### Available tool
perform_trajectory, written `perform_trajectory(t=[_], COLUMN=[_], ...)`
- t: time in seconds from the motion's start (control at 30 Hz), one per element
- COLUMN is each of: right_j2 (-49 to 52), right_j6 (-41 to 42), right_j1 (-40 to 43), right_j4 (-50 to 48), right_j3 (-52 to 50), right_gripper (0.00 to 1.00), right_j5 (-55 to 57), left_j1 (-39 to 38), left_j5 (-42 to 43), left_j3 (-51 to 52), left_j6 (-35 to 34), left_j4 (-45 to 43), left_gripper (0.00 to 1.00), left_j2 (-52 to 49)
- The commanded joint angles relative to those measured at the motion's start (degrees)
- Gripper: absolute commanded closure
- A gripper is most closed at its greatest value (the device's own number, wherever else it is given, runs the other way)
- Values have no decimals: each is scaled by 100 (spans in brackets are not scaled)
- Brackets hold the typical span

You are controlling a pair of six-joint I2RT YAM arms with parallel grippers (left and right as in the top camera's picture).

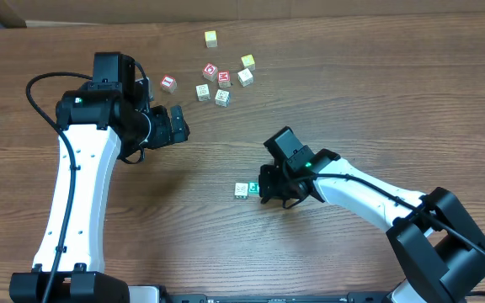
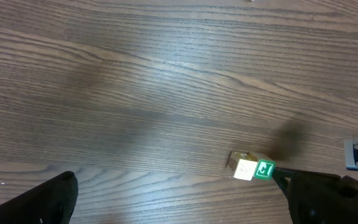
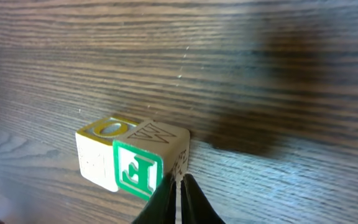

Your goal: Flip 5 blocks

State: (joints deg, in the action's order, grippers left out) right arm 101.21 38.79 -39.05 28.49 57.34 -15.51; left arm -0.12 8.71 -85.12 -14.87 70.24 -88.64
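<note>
Right gripper (image 3: pixel 178 190) (pinched closed) sits just beside green-faced block (image 3: pixel 138 171), at its corner.

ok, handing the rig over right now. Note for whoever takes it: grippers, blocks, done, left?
Left gripper: open, empty, hovering apart from all blocks.
Right gripper: shut, tips against the lower edge of the green block, not around it.
Green block lies beside another near the middle. The rest lie grouped at the far side.
Done: cannot tell from here how many are flipped.
Left: probably settle the green block, then work through the far group up to five.
</note>
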Motion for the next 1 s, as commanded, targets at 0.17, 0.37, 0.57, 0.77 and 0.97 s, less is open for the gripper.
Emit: perform_trajectory(t=[0.17,0.37,0.57,0.77,0.97], right_j2=[7,7,61,225,234], right_j6=[-271,-474,-549,-627,-627], right_j1=[48,247,160,15,-35], right_j4=[-83,-522,-1117,-1169,-1104], right_j3=[35,116,114,111,111], right_gripper=[89,94,96,96,96], right_j5=[385,730,741,796,413], left_j1=[11,11,11,11,11], left_j5=[-22,-22,-22,-22,-22], left_j3=[-129,-129,-129,-129,-129], left_j6=[7,4,7,7,7], left_j4=[-17,-17,-17,-17,-17], left_gripper=[0,0,0,0,0], left_j2=[-22,-22,-22,-22,-22])
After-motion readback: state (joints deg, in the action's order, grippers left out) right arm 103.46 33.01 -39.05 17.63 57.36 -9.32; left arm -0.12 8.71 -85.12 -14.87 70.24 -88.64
